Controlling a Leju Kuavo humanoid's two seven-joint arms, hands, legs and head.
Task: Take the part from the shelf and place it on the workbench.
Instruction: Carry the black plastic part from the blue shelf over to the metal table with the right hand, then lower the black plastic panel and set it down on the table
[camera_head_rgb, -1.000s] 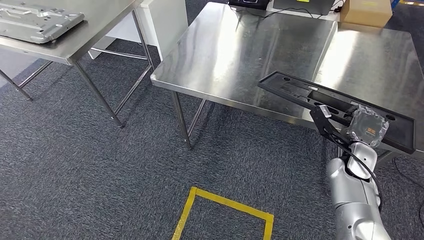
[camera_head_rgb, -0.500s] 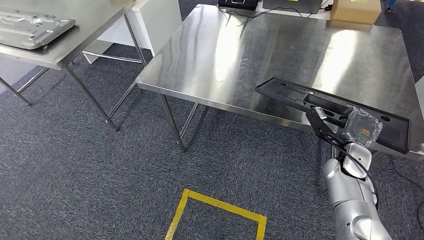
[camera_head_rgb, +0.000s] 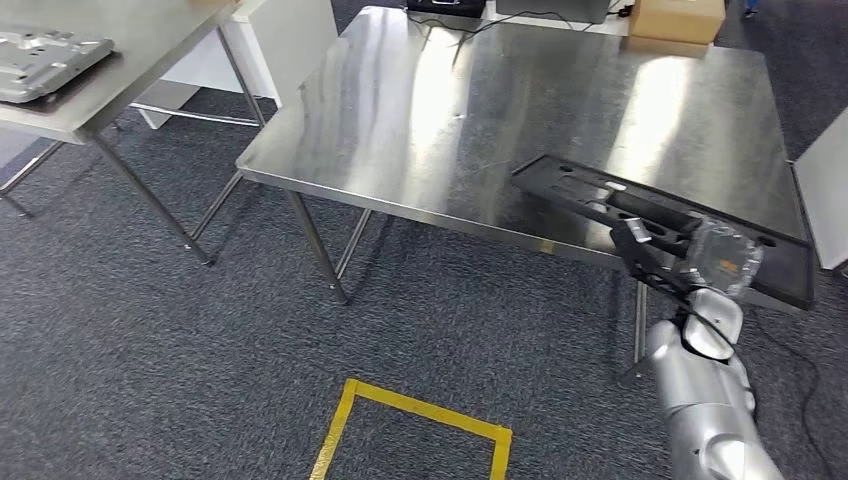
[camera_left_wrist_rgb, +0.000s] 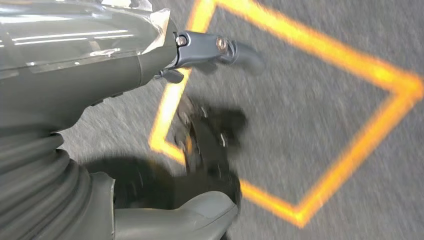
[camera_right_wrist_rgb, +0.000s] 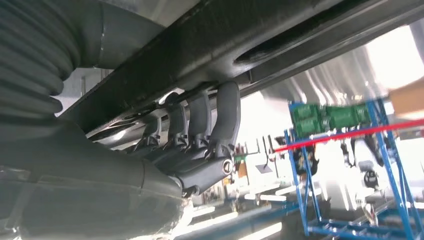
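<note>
The part is a long black flat frame (camera_head_rgb: 590, 190) with several holes. My right hand (camera_head_rgb: 690, 255) grips it near its right end, and the frame hangs level over the front right corner of the steel workbench (camera_head_rgb: 480, 110). From the right wrist, the fingers (camera_right_wrist_rgb: 200, 120) curl up against the underside of the black frame (camera_right_wrist_rgb: 240, 35). My left hand (camera_left_wrist_rgb: 100, 65) hangs over the carpet with thumb and fingers apart, holding nothing.
A second steel table at the far left carries a grey metal plate (camera_head_rgb: 40, 50). A cardboard box (camera_head_rgb: 675, 18) and dark equipment (camera_head_rgb: 445, 6) sit at the workbench's far edge. A yellow tape square (camera_head_rgb: 410, 420) marks the carpet. A white panel (camera_head_rgb: 825, 190) stands at right.
The whole picture has shifted: the camera moved, and the workbench now lies more centred and nearer. My right hand still holds the black frame, which now reaches further over the bench corner.
</note>
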